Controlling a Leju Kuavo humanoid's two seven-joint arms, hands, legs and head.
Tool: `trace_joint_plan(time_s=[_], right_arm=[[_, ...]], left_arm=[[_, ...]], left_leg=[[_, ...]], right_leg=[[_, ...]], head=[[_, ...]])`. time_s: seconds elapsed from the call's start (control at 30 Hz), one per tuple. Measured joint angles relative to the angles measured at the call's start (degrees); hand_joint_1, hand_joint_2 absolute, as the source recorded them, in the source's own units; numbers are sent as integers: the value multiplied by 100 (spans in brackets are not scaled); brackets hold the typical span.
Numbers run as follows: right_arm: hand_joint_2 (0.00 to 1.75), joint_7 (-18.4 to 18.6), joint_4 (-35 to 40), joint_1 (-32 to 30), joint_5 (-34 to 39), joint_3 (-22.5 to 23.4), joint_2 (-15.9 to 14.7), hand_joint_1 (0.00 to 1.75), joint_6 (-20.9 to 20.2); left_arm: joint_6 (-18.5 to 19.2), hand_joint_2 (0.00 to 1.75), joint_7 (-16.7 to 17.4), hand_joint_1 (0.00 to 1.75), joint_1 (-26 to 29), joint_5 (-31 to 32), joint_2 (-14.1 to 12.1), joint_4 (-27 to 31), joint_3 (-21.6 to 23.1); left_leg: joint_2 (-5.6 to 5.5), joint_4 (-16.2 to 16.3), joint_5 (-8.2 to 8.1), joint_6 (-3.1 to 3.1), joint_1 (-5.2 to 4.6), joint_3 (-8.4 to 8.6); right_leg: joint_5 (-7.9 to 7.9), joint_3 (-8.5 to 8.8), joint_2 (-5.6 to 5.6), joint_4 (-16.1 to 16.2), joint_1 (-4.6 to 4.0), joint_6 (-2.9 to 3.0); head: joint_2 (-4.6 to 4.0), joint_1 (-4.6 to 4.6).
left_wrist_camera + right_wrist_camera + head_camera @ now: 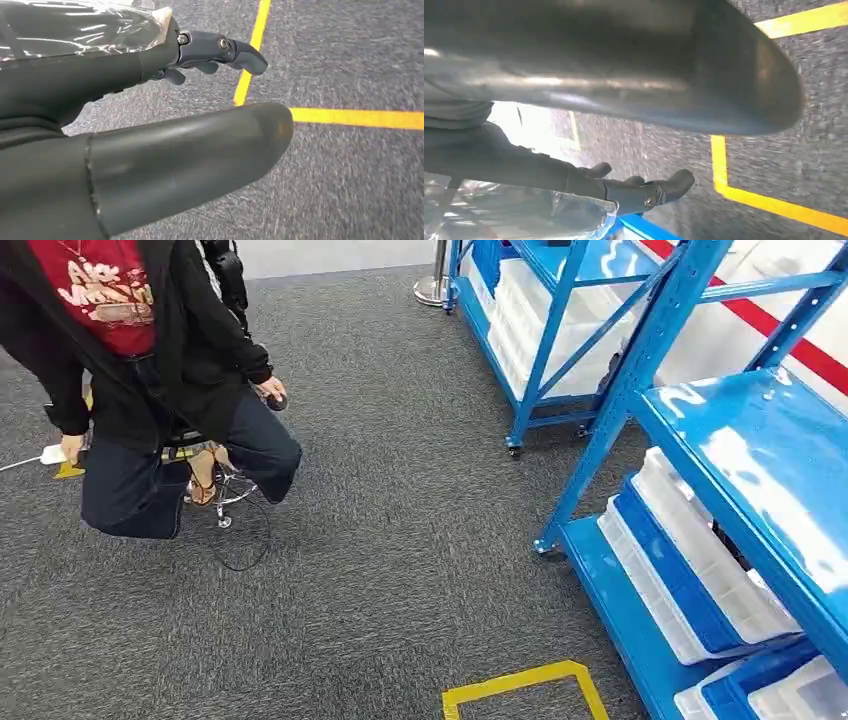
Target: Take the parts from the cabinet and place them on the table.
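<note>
Grey carpet point(400, 540) runs under everything I see from the head view, with a corner of yellow floor tape point(525, 685) marked on it near the bottom edge. Blue steel shelving point(640, 370) stands on the right, and its lower shelves carry white and blue parts bins point(690, 570); I cannot make out individual parts inside them.

My left hand point(150, 125) hangs over the carpet in the left wrist view. Its thick grey thumb point(190, 160) juts forward and its darker fingers point(225, 50) reach out just beyond it, slightly bent and apart from the thumb, with nothing between them, so I read it as open and empty. Clear plastic film point(80, 30) wraps the cover behind the fingers. Yellow tape lines point(350, 117) meet in a corner on the carpet just past the fingertips.

My right hand point(624, 125) hangs the same way in the right wrist view: broad thumb point(649, 65) on one side, dark fingers point(649, 192) stretched out on the other, a gap between them, holding nothing. Yellow tape point(724, 170) lies on the carpet beyond the fingers, and a blue shelf edge point(644, 230) shows just beside them.

A person in a black jacket and red shirt point(150, 360) sits on a stool point(215, 480) at the left of the head view, well apart from the shelving.
</note>
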State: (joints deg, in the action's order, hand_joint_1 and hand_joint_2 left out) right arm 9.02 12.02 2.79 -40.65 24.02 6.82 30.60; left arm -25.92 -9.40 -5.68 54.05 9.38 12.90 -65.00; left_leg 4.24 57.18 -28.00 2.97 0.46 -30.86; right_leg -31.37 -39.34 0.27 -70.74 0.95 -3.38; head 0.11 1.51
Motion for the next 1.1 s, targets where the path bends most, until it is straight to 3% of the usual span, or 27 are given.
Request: trace_joint_plan(time_s=[0.03,0.07,0.1,0.23,0.27,0.3,0.33,0.4,0.43,0.47,0.5,0.53,0.57,0.6,0.63,0.73,0.77,0.8,0.83,0.9,0.93,0.97,1.0,1.03,1.07,1.1], right_arm=[[0,-39,0,7,11,0,-6,0,-11],[0,-68,0,22,26,0,-11,0,-17],[0,-85,0,48,35,0,-4,0,-28],[0,-109,-2,73,37,2,-31,0,-35],[0,-127,-2,73,35,2,-28,0,-35],[0,-135,-2,81,35,2,-41,0,-35],[0,-153,-2,84,39,4,-52,0,-35],[0,-183,-2,103,35,4,-52,0,-37],[0,-192,-2,98,33,7,-55,0,-37],[0,-212,-2,88,31,7,-55,0,-41],[0,-240,-2,81,24,7,-57,0,-44],[0,-253,-2,83,9,7,-57,0,-44],[0,-267,-2,88,-2,7,-57,0,-44],[0,-275,-2,94,-7,7,-57,0,-44],[0,-284,-2,108,-15,7,-59,0,-44],[0,-286,-4,63,-22,7,-61,0,-44],[0,-286,-4,56,-22,9,-77,0,-44],[0,-286,-7,51,-24,11,-81,0,-44],[0,-286,-7,62,-28,11,-74,0,-44],[0,-267,-7,79,-46,11,-81,0,-44],[0,-236,-7,78,-59,11,-87,0,-44],[0,-216,-7,63,-74,11,-96,0,-44],[0,-179,-7,46,-90,11,-107,0,-41],[0,-166,-9,39,-120,11,-124,0,-37],[0,-148,-9,47,-127,11,-140,0,-35],[0,-142,-7,59,-146,11,-140,0,-33]], left_arm=[[-4,0,2,0,-1,-4,18,-2,0],[-11,0,9,0,-3,-9,24,0,0],[-13,0,15,0,3,-9,24,0,-2],[-70,0,90,0,-30,-46,44,-2,-4],[-87,0,120,0,-36,-74,50,-2,-9],[-96,0,122,0,-31,-107,48,-2,-28],[-92,0,122,0,-16,-140,55,-4,-48],[-81,0,105,0,10,-206,55,-7,-85],[-79,0,90,0,19,-230,53,-7,-105],[-74,0,68,0,23,-245,53,-7,-125],[-66,0,44,0,23,-249,53,-7,-147],[-57,0,0,0,22,-260,53,-7,-164],[-52,0,-29,0,21,-271,48,-7,-177],[-50,0,-48,0,22,-304,44,-7,-188],[-46,0,-63,0,20,-308,44,-7,-190],[-44,0,-81,0,-3,-313,46,-7,-190],[-42,0,-85,0,-5,-308,66,-7,-190],[-44,0,-87,0,-8,-308,72,-7,-190],[-42,0,-87,0,-3,-308,70,-7,-190],[-42,0,-57,0,13,-308,74,-7,-192],[-42,0,-41,0,12,-310,77,-7,-192],[-44,0,-35,0,11,-308,83,-7,-192],[-44,0,-33,0,10,-310,88,-7,-195],[-42,0,-33,0,8,-317,101,-7,-195],[-44,0,-33,0,8,-317,118,-7,-197],[-42,0,-33,0,3,-317,116,-5,-199]], left_leg=[[64,1,-8,-14,2,11],[112,7,-21,-38,-5,39],[173,16,-58,-85,-51,65],[455,-18,-117,-245,-18,198],[252,45,-168,-301,38,185],[-124,234,-338,-315,49,115],[-317,623,-600,-320,57,-55],[-429,1505,-991,-336,57,-494],[-438,1761,-1011,-335,58,-650],[-438,1722,-888,-330,58,-676],[-442,1434,-634,-318,61,-584],[-478,921,-299,-308,74,-373],[-618,425,-33,-300,93,-164],[-900,165,-35,-286,114,-49],[-851,118,-22,-266,101,-56],[-689,104,0,-154,11,-47],[-605,14,62,-72,64,-33],[-552,-19,76,-28,44,-12],[-479,-20,81,9,42,-15],[-292,-19,78,10,26,-35],[-215,-17,77,9,25,-43],[-142,-17,75,5,25,-45],[-83,-17,70,-2,25,-43],[-7,-16,61,-17,28,-36],[58,-12,51,-37,28,-18],[106,-3,32,-73,-8,15]], right_leg=[[177,316,-96,567,15,-53],[310,641,-347,1117,20,-76],[385,742,-681,1339,-15,-10],[437,718,-390,1361,-75,185],[484,805,-299,1399,73,250],[496,798,-233,1398,49,279],[517,789,-158,1394,39,333],[515,773,12,1387,3,335],[515,774,108,1386,-10,335],[514,783,195,1384,-13,335],[513,794,280,1376,-13,333],[512,804,375,1367,-10,331],[509,804,450,1354,-7,327],[502,787,516,1341,-19,308],[493,751,572,1317,-61,275],[543,639,711,1376,-17,141],[519,649,638,1317,-36,123],[415,568,316,1154,-33,145],[219,393,153,821,-32,183],[-196,-94,61,-153,-16,204],[-278,-240,53,-466,-15,169],[-246,-230,43,-466,-7,124],[-136,-80,23,-211,1,58],[72,246,-38,367,14,-20],[252,590,-193,976,34,-68],[341,807,-536,1388,36,-32]], head=[[0,-2],[0,0],[0,0],[0,-17],[0,-29],[0,-42],[0,-51],[0,-52],[0,-50],[0,-50],[0,-50],[0,-52],[0,-52],[0,-50],[0,-48],[0,-48],[0,-44],[0,-42],[0,-17],[0,-22],[0,-22],[0,-22],[0,-17],[0,-18],[0,-17],[0,-18]])
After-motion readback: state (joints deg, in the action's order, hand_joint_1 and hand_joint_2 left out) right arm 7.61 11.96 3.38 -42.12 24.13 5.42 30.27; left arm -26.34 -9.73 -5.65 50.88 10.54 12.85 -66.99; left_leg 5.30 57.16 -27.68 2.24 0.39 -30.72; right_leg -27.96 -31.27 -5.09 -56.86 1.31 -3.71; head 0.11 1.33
